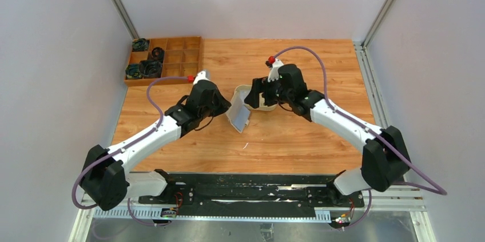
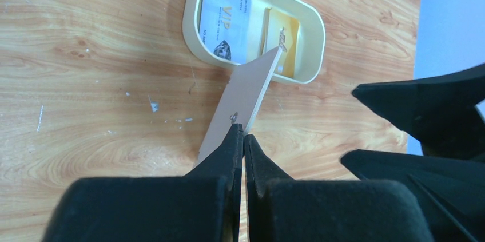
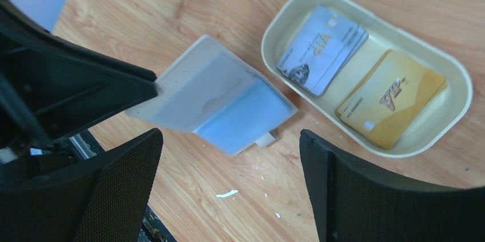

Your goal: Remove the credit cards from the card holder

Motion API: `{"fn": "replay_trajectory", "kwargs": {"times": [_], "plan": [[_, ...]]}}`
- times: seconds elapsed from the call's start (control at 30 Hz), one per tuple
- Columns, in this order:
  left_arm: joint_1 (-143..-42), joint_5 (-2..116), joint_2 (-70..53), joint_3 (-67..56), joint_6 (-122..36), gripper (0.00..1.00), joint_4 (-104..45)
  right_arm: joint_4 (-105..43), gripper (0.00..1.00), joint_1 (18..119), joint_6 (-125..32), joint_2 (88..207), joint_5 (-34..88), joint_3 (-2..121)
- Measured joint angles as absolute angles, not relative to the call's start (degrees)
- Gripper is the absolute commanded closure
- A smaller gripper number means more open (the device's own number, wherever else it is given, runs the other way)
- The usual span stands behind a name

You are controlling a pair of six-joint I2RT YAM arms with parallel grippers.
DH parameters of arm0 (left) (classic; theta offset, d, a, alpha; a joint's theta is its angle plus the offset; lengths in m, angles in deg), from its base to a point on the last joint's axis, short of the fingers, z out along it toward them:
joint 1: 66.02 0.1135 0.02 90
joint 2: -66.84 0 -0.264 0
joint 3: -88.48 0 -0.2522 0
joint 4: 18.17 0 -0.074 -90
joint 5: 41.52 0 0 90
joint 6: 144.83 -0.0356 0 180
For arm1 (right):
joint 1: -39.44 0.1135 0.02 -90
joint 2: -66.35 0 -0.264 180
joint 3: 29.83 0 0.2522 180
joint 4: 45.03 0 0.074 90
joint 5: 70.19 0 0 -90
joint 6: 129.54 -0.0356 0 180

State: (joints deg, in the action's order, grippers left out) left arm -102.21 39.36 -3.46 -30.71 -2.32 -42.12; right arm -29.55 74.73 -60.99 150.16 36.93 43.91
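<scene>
My left gripper (image 2: 244,134) is shut on the edge of the beige card holder (image 2: 243,96) and holds it tilted above the table; it also shows in the top view (image 1: 239,115) and, with its cream and pale-blue inside, in the right wrist view (image 3: 214,99). The credit cards lie in the oval cream tray (image 3: 452,76): a pale whitish-blue stack (image 3: 323,50) and a yellow stack (image 3: 392,96), also seen in the left wrist view (image 2: 226,22) (image 2: 286,39). My right gripper (image 3: 229,185) is open and empty, above the table beside the tray (image 1: 264,96).
A wooden divided box (image 1: 166,59) with dark round parts stands at the back left. Grey walls enclose the table on three sides. Small white flecks (image 3: 227,194) lie on the wood.
</scene>
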Motion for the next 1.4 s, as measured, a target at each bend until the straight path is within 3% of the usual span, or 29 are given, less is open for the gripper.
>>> {"fn": "replay_trajectory", "kwargs": {"times": [0.27,0.6,1.03,1.4], "plan": [[-102.2,37.5,-1.8,-26.0,-2.6,1.0,-47.6,-33.7,0.05,74.7,-62.6,142.8,36.6,42.3],[-102.2,33.9,1.8,-21.5,-2.4,1.0,-53.9,-40.0,0.05,74.7,-66.5,142.7,41.3,41.6],[-101.7,33.3,5.8,-18.6,0.0,1.0,-52.9,-71.8,0.07,74.4,-84.6,148.8,50.9,34.6],[-93.9,44.0,8.0,-22.7,8.1,1.0,-39.2,-108.2,0.06,69.6,-105.7,161.2,58.5,32.0]]}}
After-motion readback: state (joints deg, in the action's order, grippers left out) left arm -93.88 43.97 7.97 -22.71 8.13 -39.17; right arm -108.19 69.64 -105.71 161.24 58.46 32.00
